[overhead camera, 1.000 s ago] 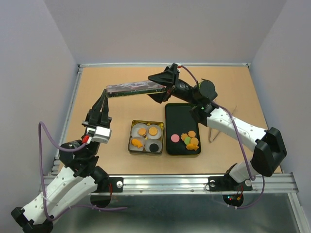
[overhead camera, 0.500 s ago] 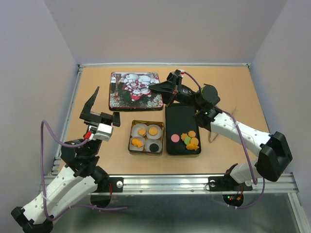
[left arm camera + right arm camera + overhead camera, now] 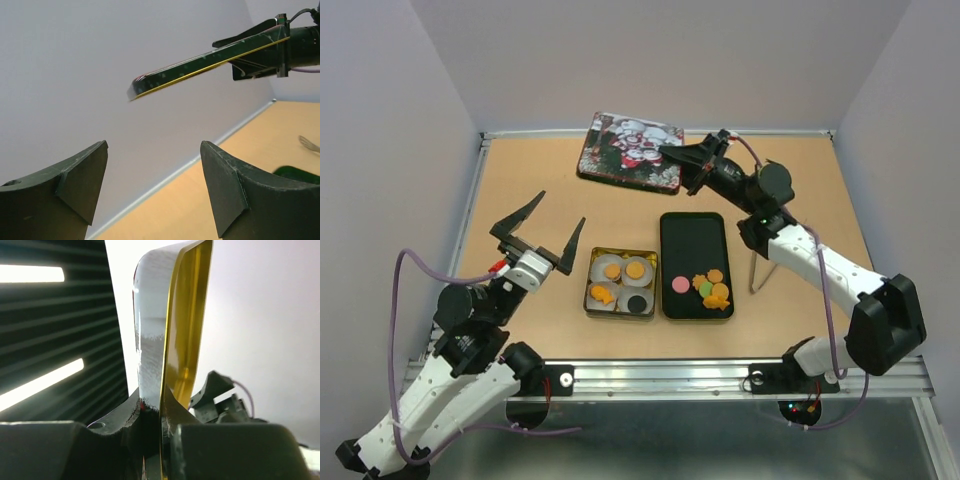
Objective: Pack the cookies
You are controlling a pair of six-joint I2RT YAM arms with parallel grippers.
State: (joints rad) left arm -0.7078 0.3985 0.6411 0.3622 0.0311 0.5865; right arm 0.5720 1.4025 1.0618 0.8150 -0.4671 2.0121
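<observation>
The cookies lie in two places: several in white paper cups inside the gold square tin (image 3: 592,300), and a pink, green and orange cluster (image 3: 706,288) on the black oblong tray (image 3: 692,238). My right gripper (image 3: 676,160) is shut on the edge of the tin's picture lid (image 3: 630,150) and holds it in the air over the back of the table. The right wrist view shows that lid (image 3: 170,325) edge-on, pinched in my right gripper (image 3: 160,412). My left gripper (image 3: 538,222) stands open and empty left of the tin. From the left gripper (image 3: 154,146), the lid (image 3: 200,70) hangs close by.
Metal tongs (image 3: 760,262) lie right of the tray. The table's back rail (image 3: 660,132) and grey walls close in the workspace. The right arm (image 3: 810,255) stretches across the right side of the table.
My left gripper let go of the lid and opened wide. My right gripper shut on the lid and carried it toward the back.
</observation>
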